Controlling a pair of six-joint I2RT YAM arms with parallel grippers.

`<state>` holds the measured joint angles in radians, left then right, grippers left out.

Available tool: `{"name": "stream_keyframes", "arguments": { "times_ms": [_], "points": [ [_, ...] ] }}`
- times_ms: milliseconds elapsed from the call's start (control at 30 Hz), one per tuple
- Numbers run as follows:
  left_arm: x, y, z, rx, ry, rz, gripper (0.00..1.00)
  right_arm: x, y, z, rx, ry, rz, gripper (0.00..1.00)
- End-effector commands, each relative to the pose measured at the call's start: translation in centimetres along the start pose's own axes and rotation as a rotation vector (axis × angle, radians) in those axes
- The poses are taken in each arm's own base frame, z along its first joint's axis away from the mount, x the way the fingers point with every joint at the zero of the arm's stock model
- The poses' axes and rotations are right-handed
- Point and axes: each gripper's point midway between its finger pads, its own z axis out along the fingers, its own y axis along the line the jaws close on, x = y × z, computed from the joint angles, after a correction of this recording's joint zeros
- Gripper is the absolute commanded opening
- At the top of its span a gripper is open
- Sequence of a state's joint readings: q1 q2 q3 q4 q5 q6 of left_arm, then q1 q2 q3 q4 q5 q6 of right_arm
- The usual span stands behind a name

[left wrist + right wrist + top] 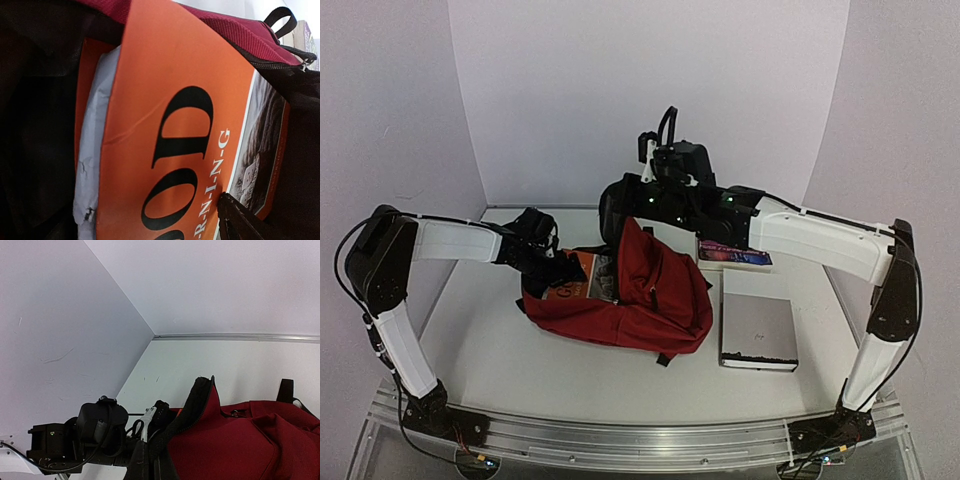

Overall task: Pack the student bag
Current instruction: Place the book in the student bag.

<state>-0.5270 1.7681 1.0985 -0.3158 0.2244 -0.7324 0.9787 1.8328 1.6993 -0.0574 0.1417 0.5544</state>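
The bag [640, 305] is lying mid-bench, its mouth facing your left arm [450, 240]. Your right arm [810, 235] is reaching across from the right, wrist hanging over the bag's far edge. The right jaws are clenched, and the bag's top lip is standing in a peak right at them, so you are most likely holding the mouth open by that lip.

An orange book [582, 275] is sitting partway inside the mouth. Its long axis is running from the left jaws into the bag, roughly left to right. The left arm is the nearer one: forearm stretched level across the bench, wrist at the opening, camera looking along the cover. Only one finger is showing clearly there, at the bottom edge over the cover. You cannot tell whether the left jaws are released or gripping.

Judging from this, any push should be going along that axis, deeper under the raised lip. A grey book [758, 333] and a dark-covered one [735, 257] are waiting on the bench just right of the bag, nearer the right arm.
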Motion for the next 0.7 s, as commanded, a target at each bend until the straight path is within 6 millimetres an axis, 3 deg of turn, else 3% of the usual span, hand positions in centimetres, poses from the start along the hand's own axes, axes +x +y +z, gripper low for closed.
{"name": "stream_keyframes", "arguments": {
  "times_ms": [0,167,333,500,667],
  "points": [
    [-0.7,-2.4,-1.2,-0.002,-0.049,0.087,0.81,-7.0,4.5,-3.1,-0.152,-0.209,0.050,0.00],
    [0.8,-7.1,-0.1,0.213,0.003,0.110,0.63,-6.5,5.3,-2.4,-0.186,-0.189,0.061,0.00],
    [1.5,-10.5,1.0,0.349,0.025,0.129,0.60,-6.1,5.8,-1.9,-0.199,-0.181,0.063,0.00],
    [1.5,-11.0,1.4,0.365,0.027,0.146,0.63,-5.8,5.4,-1.9,-0.187,-0.178,0.060,0.00],
    [0.7,-10.5,-0.5,0.305,-0.019,0.195,0.73,-5.9,4.4,-2.6,-0.150,-0.192,0.052,0.00]
  ]
}}
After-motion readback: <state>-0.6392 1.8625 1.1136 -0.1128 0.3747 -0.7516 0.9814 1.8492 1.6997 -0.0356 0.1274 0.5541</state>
